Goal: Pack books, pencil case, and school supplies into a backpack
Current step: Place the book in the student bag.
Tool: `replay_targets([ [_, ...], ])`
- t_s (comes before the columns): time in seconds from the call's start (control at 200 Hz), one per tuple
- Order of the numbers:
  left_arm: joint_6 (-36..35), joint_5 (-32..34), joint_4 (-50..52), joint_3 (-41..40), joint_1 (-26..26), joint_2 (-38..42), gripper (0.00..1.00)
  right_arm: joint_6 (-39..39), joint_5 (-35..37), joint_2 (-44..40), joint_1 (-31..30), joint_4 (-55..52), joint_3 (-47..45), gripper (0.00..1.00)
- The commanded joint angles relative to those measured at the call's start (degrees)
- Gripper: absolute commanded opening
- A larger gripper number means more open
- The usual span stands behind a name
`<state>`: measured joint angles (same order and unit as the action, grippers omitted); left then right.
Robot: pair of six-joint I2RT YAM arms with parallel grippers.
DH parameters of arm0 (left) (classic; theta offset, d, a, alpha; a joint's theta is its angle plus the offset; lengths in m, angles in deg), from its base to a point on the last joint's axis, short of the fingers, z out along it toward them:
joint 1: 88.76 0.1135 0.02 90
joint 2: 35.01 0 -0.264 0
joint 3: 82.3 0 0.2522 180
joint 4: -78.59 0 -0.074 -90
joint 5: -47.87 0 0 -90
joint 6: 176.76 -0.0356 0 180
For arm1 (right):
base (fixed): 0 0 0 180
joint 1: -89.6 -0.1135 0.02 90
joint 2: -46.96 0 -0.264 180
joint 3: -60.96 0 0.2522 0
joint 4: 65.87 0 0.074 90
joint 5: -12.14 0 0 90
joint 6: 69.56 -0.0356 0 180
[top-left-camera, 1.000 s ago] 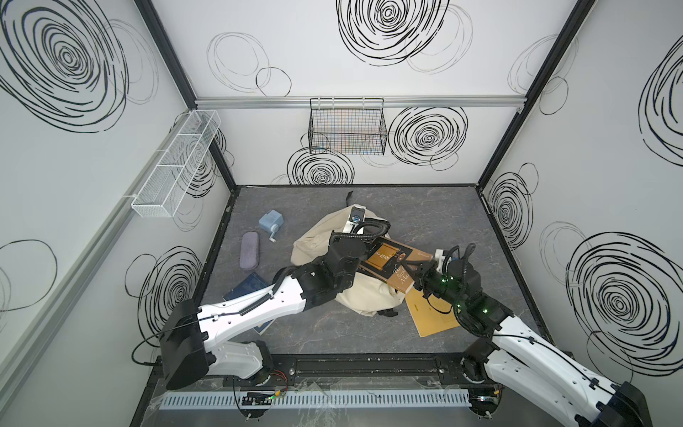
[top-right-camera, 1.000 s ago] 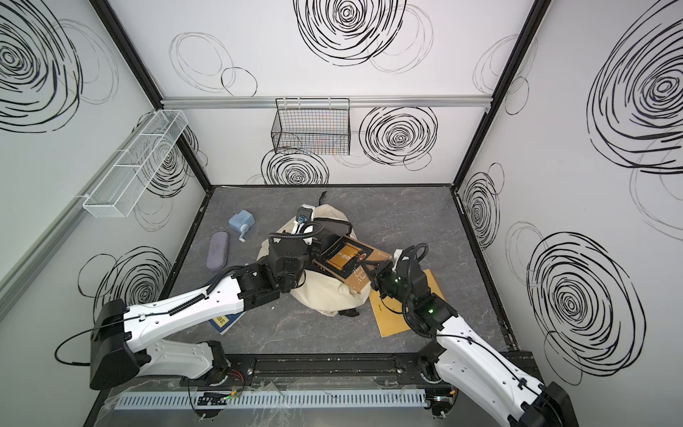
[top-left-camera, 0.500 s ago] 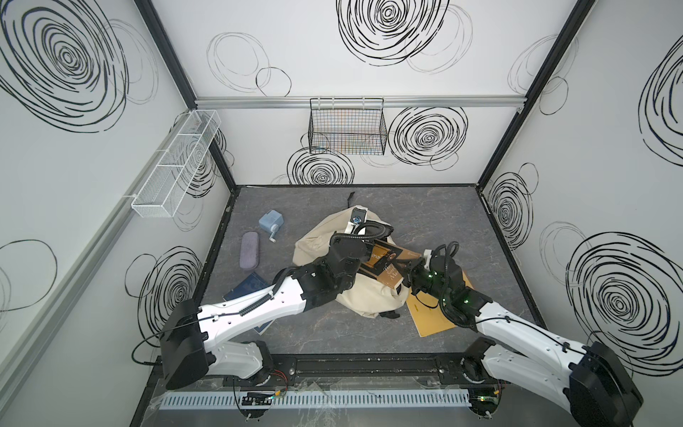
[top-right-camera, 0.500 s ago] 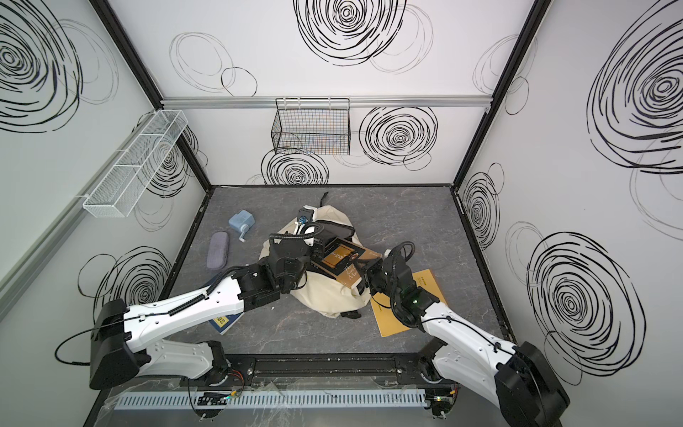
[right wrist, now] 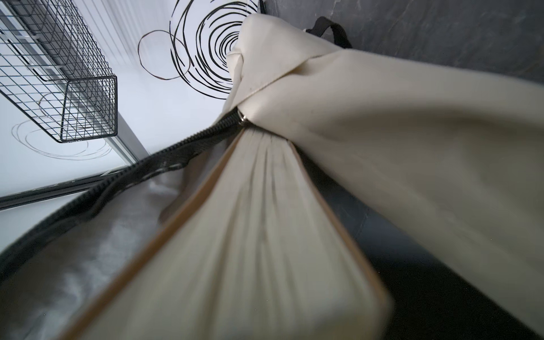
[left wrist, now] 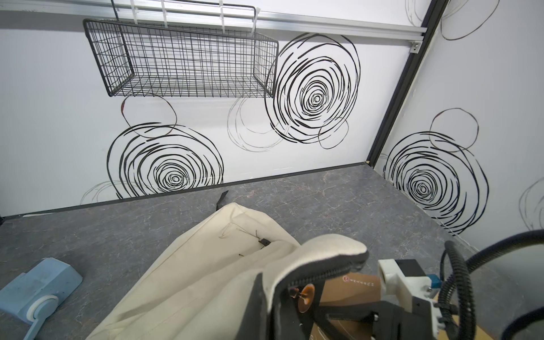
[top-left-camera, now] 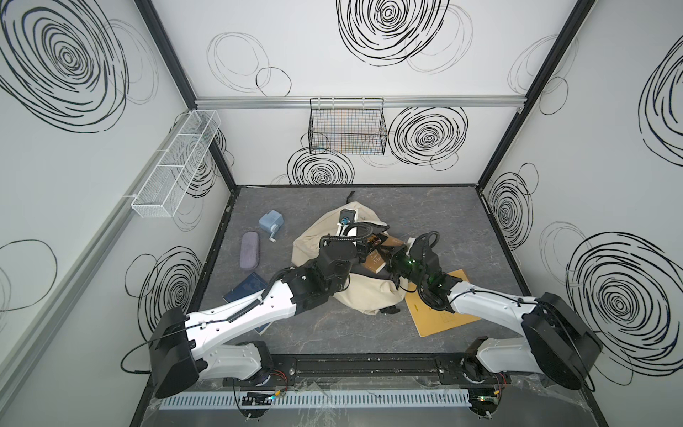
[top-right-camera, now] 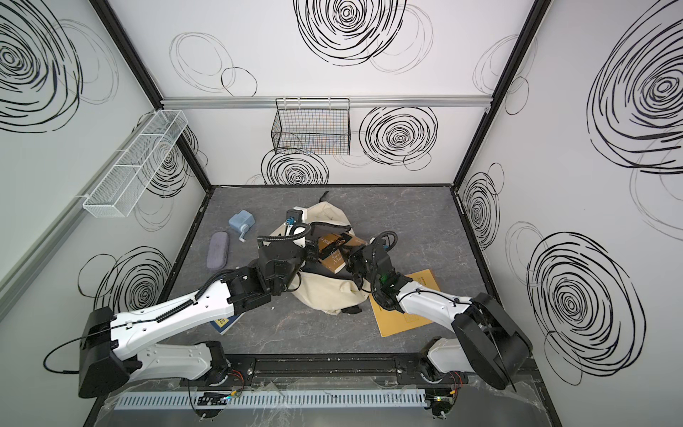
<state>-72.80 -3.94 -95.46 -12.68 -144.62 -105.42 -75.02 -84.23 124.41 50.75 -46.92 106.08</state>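
Grey desk [top-left-camera: 443,222] carries the cream backpack [top-left-camera: 314,244] at its middle. My left hand [top-left-camera: 365,244] pinches its zipper edge [left wrist: 318,275] tight. My right hand [top-left-camera: 393,260], nearly closed, grips a brown book [top-left-camera: 374,260] at the opening.

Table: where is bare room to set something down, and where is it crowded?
Bare: the table's far right corner, between backpack and right wall; and the near strip between backpack and front rail. Crowded: the middle, around backpack, brown book and mustard book; pencil case, sharpener and navy book fill the left.
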Motion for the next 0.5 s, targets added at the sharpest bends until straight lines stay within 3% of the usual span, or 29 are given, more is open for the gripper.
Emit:
replay_targets([
  [0.0,2.66,-0.87,-5.33,-0.19,0.88,2.81,0.00,-2.25,4.47,2.48,-0.61,13.61,2.41,0.00],
  [0.11,2.74,-5.25,-5.57,-1.53,3.08,3.59,0.00,-3.16,1.98,6.50,-0.61,17.91,3.58,0.00],
  [0.225,2.59,-7.87,-7.55,-3.54,4.47,4.02,0.00,-4.16,0.22,7.44,-1.47,13.64,6.06,0.00],
  [0.495,2.09,-12.14,-13.54,-6.73,5.22,4.62,0.00,-10.34,6.26,9.06,-4.12,17.47,4.79,0.00],
])
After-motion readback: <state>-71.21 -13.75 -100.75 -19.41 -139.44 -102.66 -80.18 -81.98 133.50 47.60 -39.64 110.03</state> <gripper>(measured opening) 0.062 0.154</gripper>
